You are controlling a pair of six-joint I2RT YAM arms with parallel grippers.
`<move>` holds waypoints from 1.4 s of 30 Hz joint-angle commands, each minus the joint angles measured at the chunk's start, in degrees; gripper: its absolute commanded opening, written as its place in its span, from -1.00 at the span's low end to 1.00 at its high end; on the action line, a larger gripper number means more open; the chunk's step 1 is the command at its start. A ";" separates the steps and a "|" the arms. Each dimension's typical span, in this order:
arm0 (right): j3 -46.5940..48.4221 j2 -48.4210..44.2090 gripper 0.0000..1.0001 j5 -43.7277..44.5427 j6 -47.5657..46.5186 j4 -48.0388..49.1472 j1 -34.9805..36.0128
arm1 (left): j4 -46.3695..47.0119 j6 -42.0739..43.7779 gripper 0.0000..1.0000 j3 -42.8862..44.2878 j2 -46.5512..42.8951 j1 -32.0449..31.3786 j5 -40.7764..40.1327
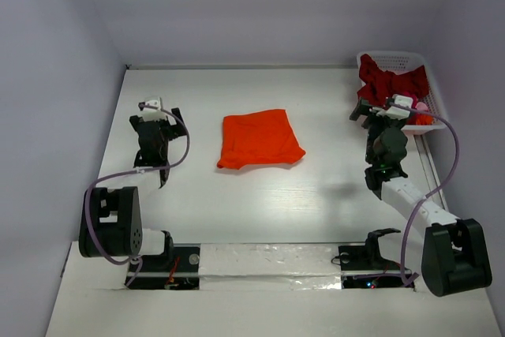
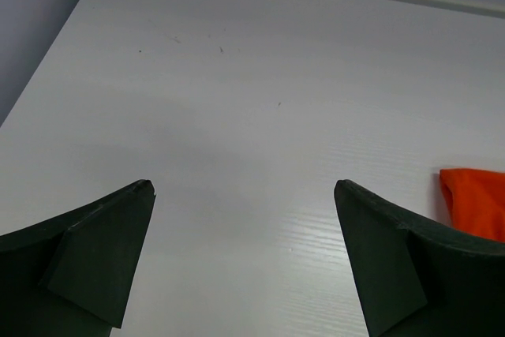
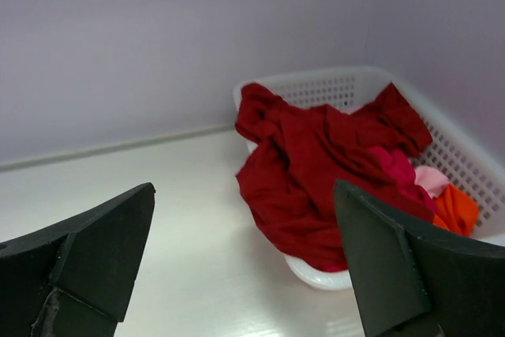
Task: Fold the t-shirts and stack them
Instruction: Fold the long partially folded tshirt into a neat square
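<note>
right gripper [image 3: 243, 191], wide and empty like the left gripper [image 2: 245, 187], should pinch only the dark red tee [image 3: 316, 171] overhanging the basket [image 3: 331, 88] at one o'clock.

The table [image 1: 237, 195] is a flat white surface with a faint lengthwise grain, bounded by pale walls at the far, left and right sides. One orange t-shirt [image 1: 260, 140] lies directly on it near the centre, folded into a rough rectangle and flat on the surface. A white lattice basket [image 1: 394, 58] stands on the table in the far right corner, against the walls and well apart from the orange t-shirt.
</note>
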 commanded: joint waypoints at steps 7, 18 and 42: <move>-3.79 -1.54 1.00 -1.99 1.82 8.26 -0.93 | 22.00 2.43 0.98 -8.43 0.18 0.16 -1.96; -7.57 4.95 0.99 1.86 2.45 19.85 -1.46 | 26.22 7.70 0.98 -13.43 -4.04 -1.32 3.24; -9.86 10.23 1.00 -0.50 5.53 28.56 -4.88 | 47.41 7.01 0.98 -19.51 4.66 -1.86 2.19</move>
